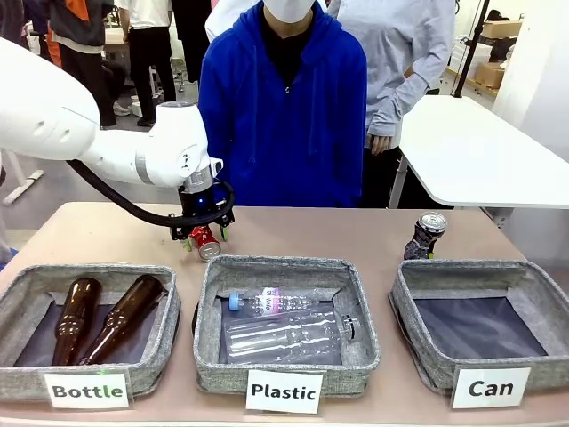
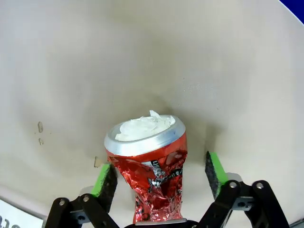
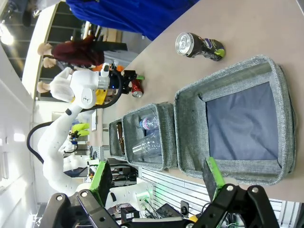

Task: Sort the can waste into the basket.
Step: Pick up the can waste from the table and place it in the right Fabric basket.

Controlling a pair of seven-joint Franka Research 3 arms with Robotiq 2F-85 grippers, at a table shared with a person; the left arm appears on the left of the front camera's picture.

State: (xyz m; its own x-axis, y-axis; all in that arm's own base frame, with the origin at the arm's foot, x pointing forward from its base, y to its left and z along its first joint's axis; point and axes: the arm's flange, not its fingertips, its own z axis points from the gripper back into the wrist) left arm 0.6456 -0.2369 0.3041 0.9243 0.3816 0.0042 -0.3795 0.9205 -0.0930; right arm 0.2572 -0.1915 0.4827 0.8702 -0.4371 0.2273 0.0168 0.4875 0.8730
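Note:
A crushed red can [image 1: 205, 241] [image 2: 152, 166] with a silver top rests on the tan table behind the middle basket. My left gripper [image 1: 203, 233] [image 2: 159, 173] reaches down around it. The left green pad [image 2: 105, 176] sits close against the can's side, while the right pad [image 2: 213, 168] stands a little apart from it. A dark crushed can [image 1: 425, 235] [image 3: 197, 46] stands at the far right, just behind the grey "Can" basket [image 1: 462, 271] [image 3: 187, 133], which has nothing in it. My right gripper [image 3: 156, 178] hangs open near that basket's front edge, holding nothing.
The "Bottle" basket [image 1: 27, 285] on the left holds two brown glass bottles. The "Plastic" basket [image 1: 267, 265] in the middle holds clear plastic bottles. A person in a blue hoodie [image 1: 284, 116] stands at the far side. A white table [image 1: 471, 151] is at the back right.

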